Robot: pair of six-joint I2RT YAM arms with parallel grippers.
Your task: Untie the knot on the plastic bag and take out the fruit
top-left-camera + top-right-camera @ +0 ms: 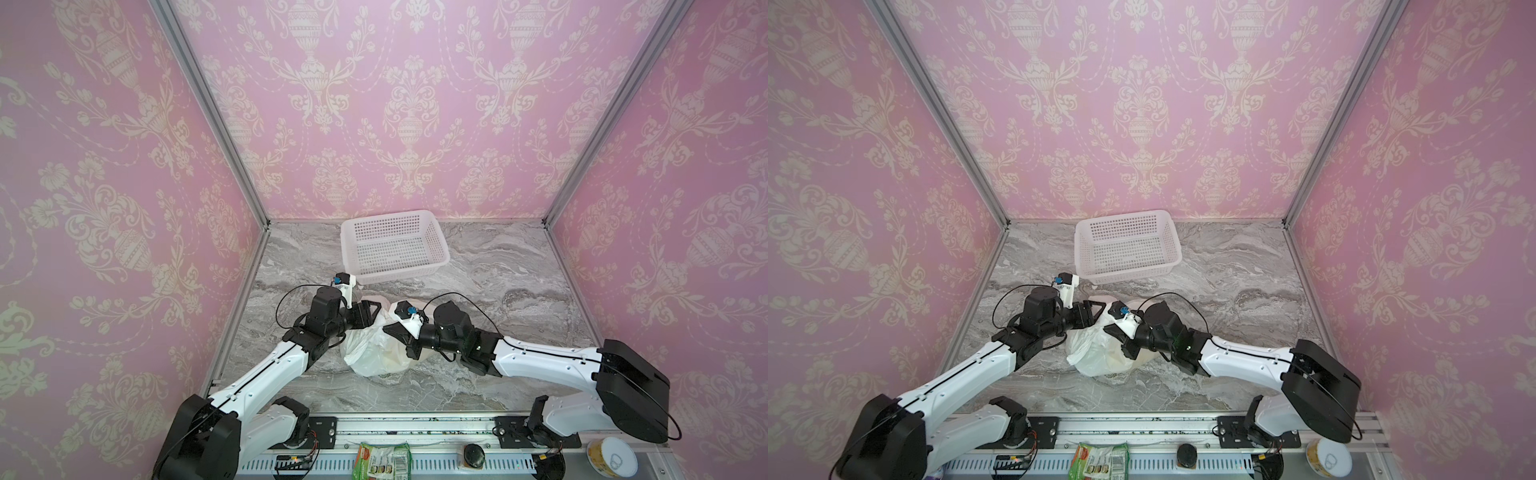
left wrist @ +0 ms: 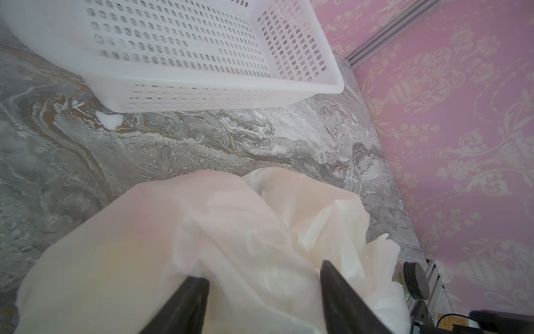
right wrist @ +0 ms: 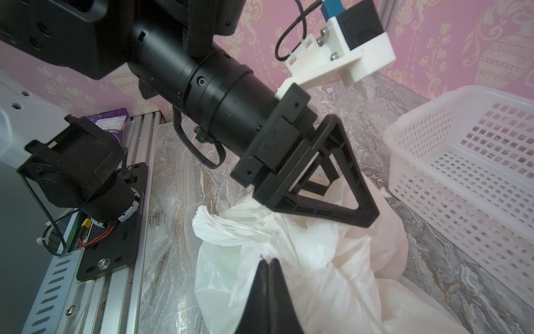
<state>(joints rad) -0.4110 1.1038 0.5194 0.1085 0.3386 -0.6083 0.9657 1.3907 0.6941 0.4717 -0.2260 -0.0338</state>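
The white plastic bag lies crumpled on the marble table between both arms. My left gripper is open, its fingers apart and pushed down into the bag, with a bulge of film between them. My right gripper is shut, its tips pinching a peak of the bag next to the twisted knot. In both top views the two grippers meet over the bag's top. The fruit is hidden inside; only faint pink and yellow tints show through.
A white perforated basket stands just beyond the bag near the back wall. Pink walls close three sides. A green packet, a black knob and a can sit on the front rail.
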